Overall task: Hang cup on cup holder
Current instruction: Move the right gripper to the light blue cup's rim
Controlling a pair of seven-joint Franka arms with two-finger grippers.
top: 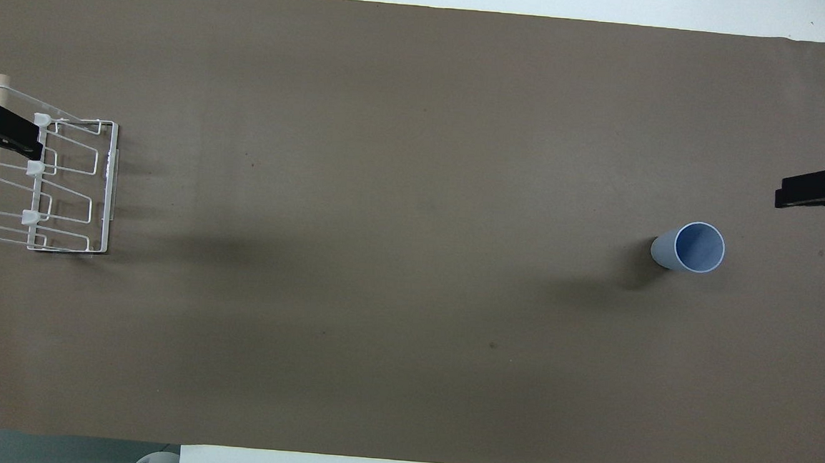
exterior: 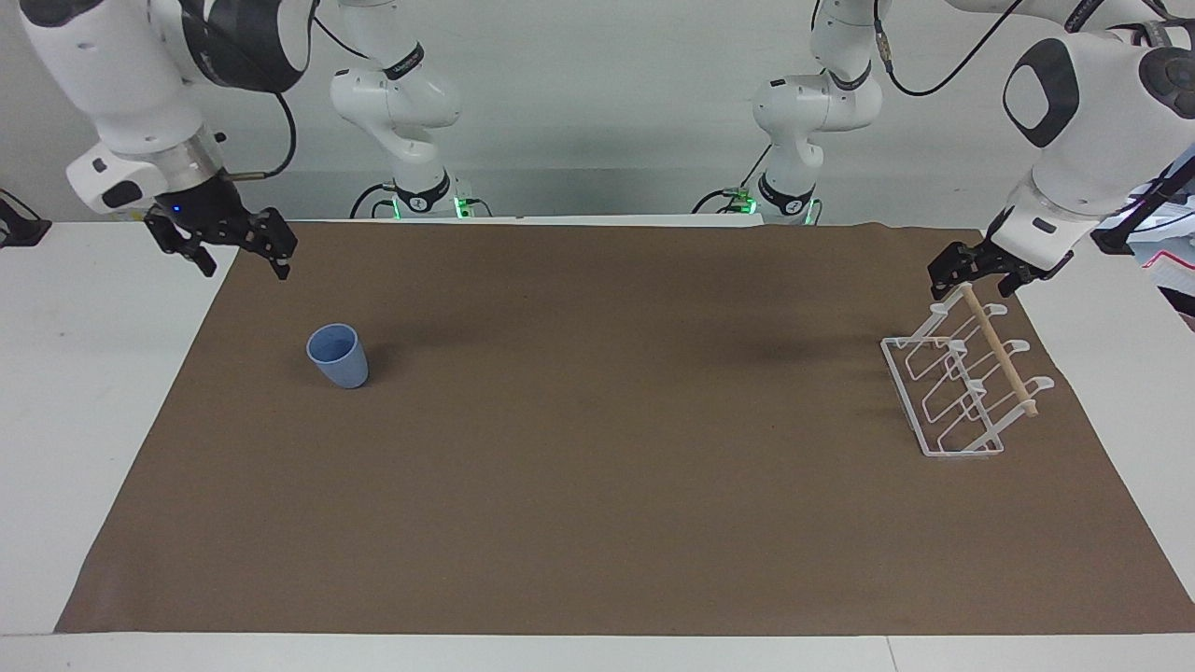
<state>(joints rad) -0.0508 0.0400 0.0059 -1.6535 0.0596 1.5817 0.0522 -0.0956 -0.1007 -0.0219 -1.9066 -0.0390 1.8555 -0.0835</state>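
Note:
The light-blue cup (exterior: 338,356) stands upright, mouth up, on the brown mat toward the right arm's end; it also shows in the overhead view (top: 694,247). The white wire cup holder (exterior: 1001,353) with its wooden dowel stands at the left arm's end, empty, and shows in the overhead view (top: 109,184). My right gripper (exterior: 245,271) is open and empty, in the air over the mat's edge beside the cup, apart from it (top: 812,190). My left gripper (exterior: 977,278) is open, well above the cup holder.
The brown mat (exterior: 597,485) covers most of the white table (exterior: 84,392), which shows bare at both ends. Two further arm bases (exterior: 415,191) (exterior: 784,191) stand at the robots' edge.

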